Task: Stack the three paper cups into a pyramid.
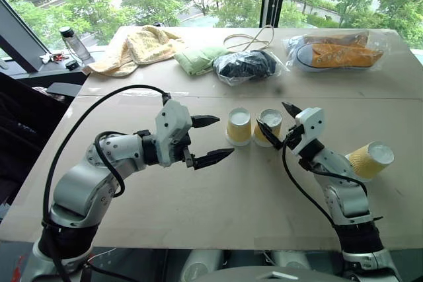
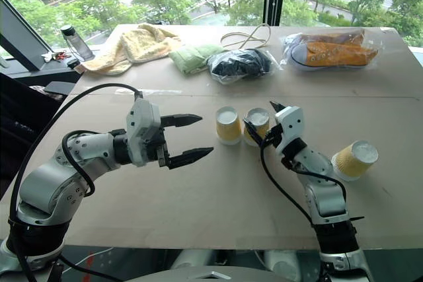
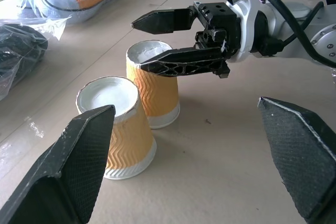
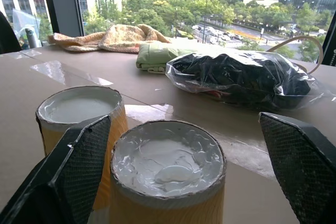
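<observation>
Two yellow ribbed paper cups stand upside down and side by side mid-table, the left cup [image 1: 238, 125] and the right cup [image 1: 269, 127]. No cup rests on top of them. A third cup [image 1: 370, 160] stands upside down near the table's right edge. My right gripper [image 1: 274, 115] is open, its fingers straddling the top of the right cup [image 3: 152, 85] without pinching it. Seen from the right wrist, that cup's white base [image 4: 167, 158] sits between the fingers. My left gripper [image 1: 225, 137] hovers open and empty just left of the left cup [image 3: 123, 127].
Along the table's far side lie a yellow towel [image 1: 135, 47], a green cloth [image 1: 198, 59], a black item in a plastic bag [image 1: 246, 65], a looped cord [image 1: 250, 39] and bagged orange shoes [image 1: 337, 51]. A bottle [image 1: 74, 43] stands far left.
</observation>
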`<control>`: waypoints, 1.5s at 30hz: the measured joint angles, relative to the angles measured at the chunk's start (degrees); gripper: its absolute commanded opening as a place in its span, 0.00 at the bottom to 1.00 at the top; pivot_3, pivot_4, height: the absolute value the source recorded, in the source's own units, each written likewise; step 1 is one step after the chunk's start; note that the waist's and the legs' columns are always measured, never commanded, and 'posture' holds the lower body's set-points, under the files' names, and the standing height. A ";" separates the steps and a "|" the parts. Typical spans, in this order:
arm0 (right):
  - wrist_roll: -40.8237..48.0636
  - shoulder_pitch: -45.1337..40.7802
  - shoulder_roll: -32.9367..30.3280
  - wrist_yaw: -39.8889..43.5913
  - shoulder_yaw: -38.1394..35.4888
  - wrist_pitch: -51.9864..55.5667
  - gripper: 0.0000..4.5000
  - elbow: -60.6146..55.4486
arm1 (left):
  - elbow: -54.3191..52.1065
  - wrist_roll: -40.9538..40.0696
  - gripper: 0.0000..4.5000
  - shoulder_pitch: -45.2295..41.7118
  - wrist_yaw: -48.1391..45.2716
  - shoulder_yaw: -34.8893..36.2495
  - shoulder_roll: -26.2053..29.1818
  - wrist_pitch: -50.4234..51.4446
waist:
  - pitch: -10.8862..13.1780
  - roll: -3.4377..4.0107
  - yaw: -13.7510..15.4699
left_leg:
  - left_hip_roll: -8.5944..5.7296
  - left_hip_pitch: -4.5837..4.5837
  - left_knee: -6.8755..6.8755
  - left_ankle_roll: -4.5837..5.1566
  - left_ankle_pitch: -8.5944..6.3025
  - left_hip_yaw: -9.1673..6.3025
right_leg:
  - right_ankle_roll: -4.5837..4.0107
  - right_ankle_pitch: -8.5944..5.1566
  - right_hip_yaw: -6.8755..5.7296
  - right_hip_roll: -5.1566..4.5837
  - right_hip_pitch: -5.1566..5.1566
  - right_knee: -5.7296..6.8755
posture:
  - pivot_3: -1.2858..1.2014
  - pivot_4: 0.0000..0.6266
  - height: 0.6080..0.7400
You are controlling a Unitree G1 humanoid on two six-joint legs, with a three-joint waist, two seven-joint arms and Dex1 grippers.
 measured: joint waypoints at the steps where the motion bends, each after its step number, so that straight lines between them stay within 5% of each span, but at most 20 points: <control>1: 0.29 0.55 -0.48 0.02 -0.48 -0.04 0.99 -0.87 | 0.00 -0.06 1.00 -0.10 0.14 0.00 -0.18 0.01 | 0.00 0.00 0.03 | 0.00 0.00 0.00 0.00 0.00 0.00 | 0.00 0.00 0.00 0.00 0.00 0.00 | 0.52 0.24 1.00; 9: 5.70 4.96 -6.12 0.39 -5.32 4.81 0.99 -15.38 | 0.14 -3.45 1.00 -8.32 0.23 -0.92 -2.68 1.98 | 0.01 -0.02 0.63 | 0.00 -0.03 0.02 0.00 0.00 -0.04 | 0.01 0.00 -0.05 0.00 0.00 -0.03 | 0.52 0.24 1.00; 18: 11.11 23.57 -9.93 -4.79 -24.75 12.51 0.99 -29.84 | 5.52 -2.41 1.00 -17.48 -5.23 -9.80 -5.51 2.24 | 0.03 0.02 1.43 | 0.00 -0.10 0.03 0.01 0.00 -0.04 | 0.03 -0.02 -0.05 -0.01 0.05 -0.08 | 0.52 0.24 1.00; 27: 10.21 33.88 -5.72 -7.44 -26.85 11.35 0.99 -31.99 | 9.22 -0.36 1.00 -19.12 -8.69 -11.75 -7.79 0.23 | 0.03 0.01 1.34 | 0.06 -0.09 0.04 0.01 0.00 -0.01 | 0.03 -0.03 -0.03 0.02 0.06 -0.10 | 0.52 0.24 1.00; 45: 13.98 34.66 -2.15 -9.37 -30.98 9.02 0.99 -25.96 | 9.17 -0.27 1.00 -18.93 -8.18 -11.69 -8.88 0.30 | 0.04 0.00 1.33 | 0.06 -0.09 0.04 0.02 0.00 -0.01 | 0.03 -0.03 -0.03 0.01 0.06 -0.10 | 0.52 0.24 1.00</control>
